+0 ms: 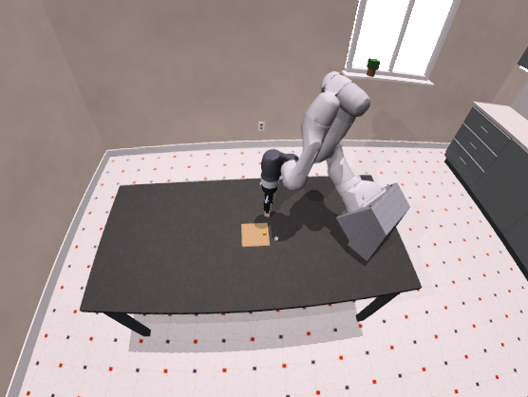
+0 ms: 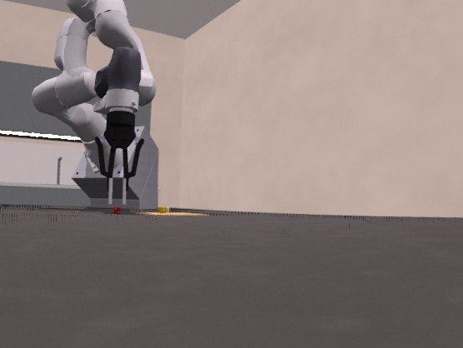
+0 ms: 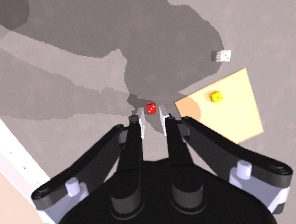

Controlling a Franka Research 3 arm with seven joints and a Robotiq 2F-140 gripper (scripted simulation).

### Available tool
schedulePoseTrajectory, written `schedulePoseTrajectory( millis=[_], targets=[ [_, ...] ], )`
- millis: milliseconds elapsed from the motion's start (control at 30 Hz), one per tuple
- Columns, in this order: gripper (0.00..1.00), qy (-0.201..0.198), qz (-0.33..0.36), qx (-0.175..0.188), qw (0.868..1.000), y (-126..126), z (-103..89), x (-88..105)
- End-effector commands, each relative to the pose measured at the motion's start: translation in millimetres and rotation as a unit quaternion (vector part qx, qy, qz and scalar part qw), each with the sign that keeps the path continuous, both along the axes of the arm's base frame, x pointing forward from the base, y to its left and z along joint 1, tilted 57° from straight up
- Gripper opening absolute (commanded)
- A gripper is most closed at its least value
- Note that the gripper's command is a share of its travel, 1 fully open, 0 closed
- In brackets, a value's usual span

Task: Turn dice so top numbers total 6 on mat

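Note:
The red die (image 2: pixel 117 211) (image 3: pixel 151 108) lies on the table off the mat, with several white pips on top. My gripper (image 1: pixel 267 215) (image 2: pixel 117 203) (image 3: pixel 151 113) points down just above it, fingers a little apart, with nothing between them. The yellow die (image 1: pixel 264 233) (image 2: pixel 162 210) (image 3: pixel 216 96) lies on the tan mat (image 1: pixel 252 238) (image 2: pixel 189 214) (image 3: pixel 242 117); its top seems to show one pip. The white die (image 1: pixel 276 238) (image 3: pixel 223 55) lies on the table beside the mat; its top number is too small to tell. The mat lies flat.
The dark table (image 1: pixel 180 266) carries the mat near its middle. The arm's grey angled base (image 1: pixel 375 223) stands at the table's right side in the top view. The arm's shadow falls across the table and one mat corner.

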State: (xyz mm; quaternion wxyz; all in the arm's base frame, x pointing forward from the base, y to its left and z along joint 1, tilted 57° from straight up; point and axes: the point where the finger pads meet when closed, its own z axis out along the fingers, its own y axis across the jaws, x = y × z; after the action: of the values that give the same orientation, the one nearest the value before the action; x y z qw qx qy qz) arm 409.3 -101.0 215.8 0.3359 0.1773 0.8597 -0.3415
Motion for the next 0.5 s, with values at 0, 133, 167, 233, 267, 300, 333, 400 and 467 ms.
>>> schedulePoseTrajectory(
  millis=[0, 133, 167, 233, 267, 300, 333, 400, 467],
  targets=[
    [0.19, 0.001, 0.002, -0.001, 1.0, 0.5, -0.4, 1.2],
    [0.19, 0.001, 0.002, -0.001, 1.0, -0.5, -1.2, 1.8],
    [0.19, 0.001, 0.002, -0.001, 1.0, -0.5, -1.2, 1.8],
    [0.19, 0.001, 0.002, -0.001, 1.0, -1.6, -2.0, 2.5],
    [0.19, 0.001, 0.002, -0.001, 1.0, -2.3, -2.6, 3.0],
    [0.19, 0.001, 0.002, -0.001, 1.0, -3.1, -3.1, 3.5],
    [0.19, 0.001, 0.002, -0.001, 1.0, -3.9, -3.8, 4.0],
    [0.19, 0.001, 0.002, -0.001, 1.0, -5.6, -5.1, 5.1],
    [0.19, 0.001, 0.002, -0.001, 1.0, -7.3, -6.4, 6.2]
  ],
)
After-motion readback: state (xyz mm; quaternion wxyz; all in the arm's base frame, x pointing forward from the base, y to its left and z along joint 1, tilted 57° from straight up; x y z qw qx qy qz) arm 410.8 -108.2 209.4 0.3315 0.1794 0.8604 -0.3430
